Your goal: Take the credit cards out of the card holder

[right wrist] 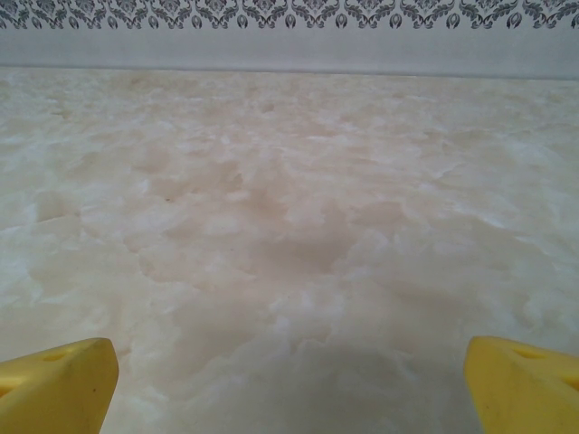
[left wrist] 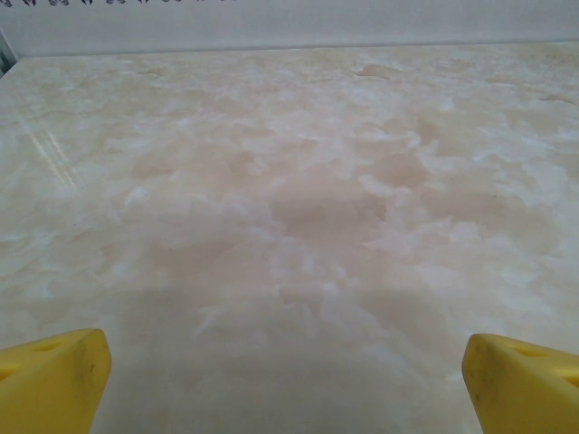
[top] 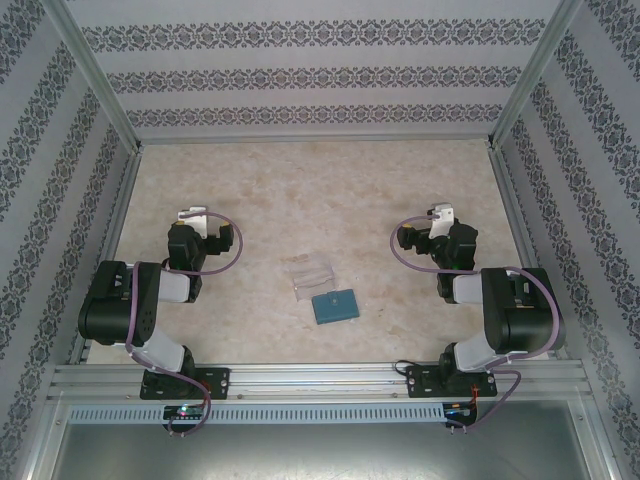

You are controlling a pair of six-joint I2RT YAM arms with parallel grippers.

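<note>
The card holder point(top: 335, 305) is a small teal-blue case lying flat on the beige table point(top: 320, 190), near the front and midway between the two arms. The credit cards are hidden. My left gripper point(top: 197, 222) rests folded back at the left, well apart from the card holder. Its yellow fingertips point(left wrist: 54, 375) stand wide apart over bare table, so the left gripper point(left wrist: 286, 380) is open with nothing in it. My right gripper point(top: 432, 225) sits folded back at the right. The right gripper point(right wrist: 289, 380) is open too, its yellow fingertips point(right wrist: 59, 380) spread over bare table.
A clear transparent plastic piece point(top: 308, 273) lies just behind and left of the card holder. Patterned walls point(top: 320, 75) enclose the table on three sides. An aluminium rail point(top: 320, 378) runs along the near edge by the arm bases.
</note>
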